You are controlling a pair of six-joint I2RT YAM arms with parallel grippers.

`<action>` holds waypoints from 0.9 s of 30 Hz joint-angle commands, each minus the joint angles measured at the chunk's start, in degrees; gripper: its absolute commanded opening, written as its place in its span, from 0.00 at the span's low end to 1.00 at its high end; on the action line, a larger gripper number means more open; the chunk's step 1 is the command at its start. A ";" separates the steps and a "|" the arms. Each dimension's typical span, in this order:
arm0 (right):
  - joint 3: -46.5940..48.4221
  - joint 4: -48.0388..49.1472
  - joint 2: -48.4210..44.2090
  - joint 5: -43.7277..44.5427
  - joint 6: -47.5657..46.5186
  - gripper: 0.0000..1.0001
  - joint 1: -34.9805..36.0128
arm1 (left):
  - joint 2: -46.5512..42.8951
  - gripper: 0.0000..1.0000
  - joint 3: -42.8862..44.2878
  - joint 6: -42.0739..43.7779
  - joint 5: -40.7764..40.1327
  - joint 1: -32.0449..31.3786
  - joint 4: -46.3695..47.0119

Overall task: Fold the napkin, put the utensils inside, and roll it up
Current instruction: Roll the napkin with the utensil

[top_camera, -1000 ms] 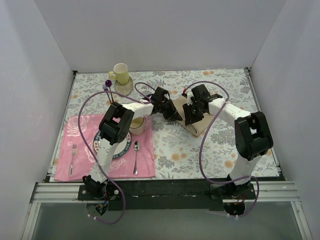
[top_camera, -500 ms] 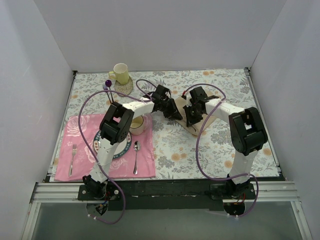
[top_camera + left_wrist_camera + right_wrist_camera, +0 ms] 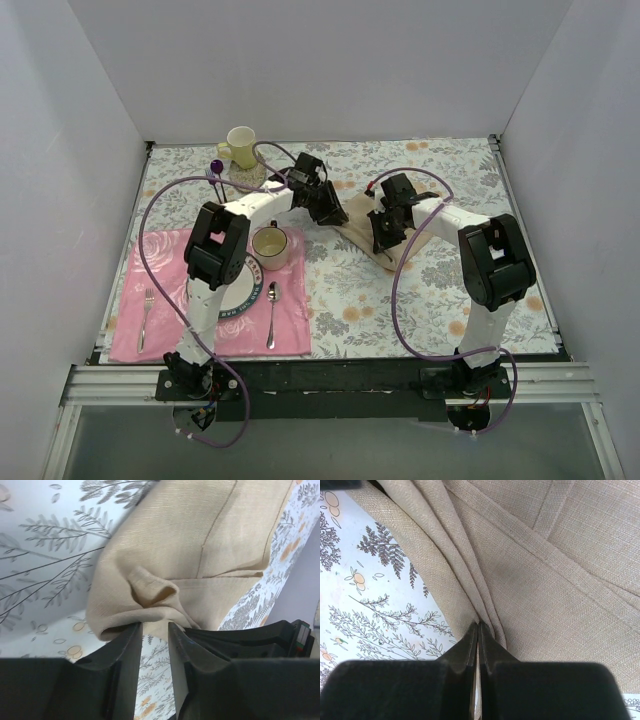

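Observation:
The beige napkin (image 3: 360, 213) lies bunched in folds on the floral tablecloth, mid-table toward the back. My left gripper (image 3: 334, 214) is at its left edge. In the left wrist view its jaws (image 3: 155, 626) stand apart, the napkin's (image 3: 200, 540) rolled hem just past the tips and nothing between them. My right gripper (image 3: 383, 238) is over the napkin's front edge. In the right wrist view it (image 3: 479, 625) is shut, pinching a pleat of the napkin (image 3: 560, 555). A spoon (image 3: 272, 312) and a fork (image 3: 147, 312) lie on the pink placemat (image 3: 165, 255) at the front left.
A plate (image 3: 240, 298) with a cream cup (image 3: 271, 245) on its far rim sits on the placemat. A yellow mug (image 3: 240, 147) on a coaster and purple-tipped sticks (image 3: 216, 168) stand at the back left. White walls close in three sides.
My left gripper has opened, let go of the napkin and drawn back to the left. My right gripper has shut on a fold of the napkin and shifted slightly down.

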 commanded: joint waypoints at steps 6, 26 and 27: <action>-2.28 0.06 3.48 2.66 -1.57 0.04 0.00 | -11.52 0.25 -9.30 0.72 -5.27 0.20 2.68; -1.40 -0.47 3.56 2.31 -2.62 0.01 -0.08 | -9.86 0.49 -7.38 0.20 -10.99 1.26 -0.39; -1.31 -0.39 3.74 2.23 -2.71 0.01 -0.08 | -9.07 0.47 -6.85 0.20 -10.38 1.34 -0.57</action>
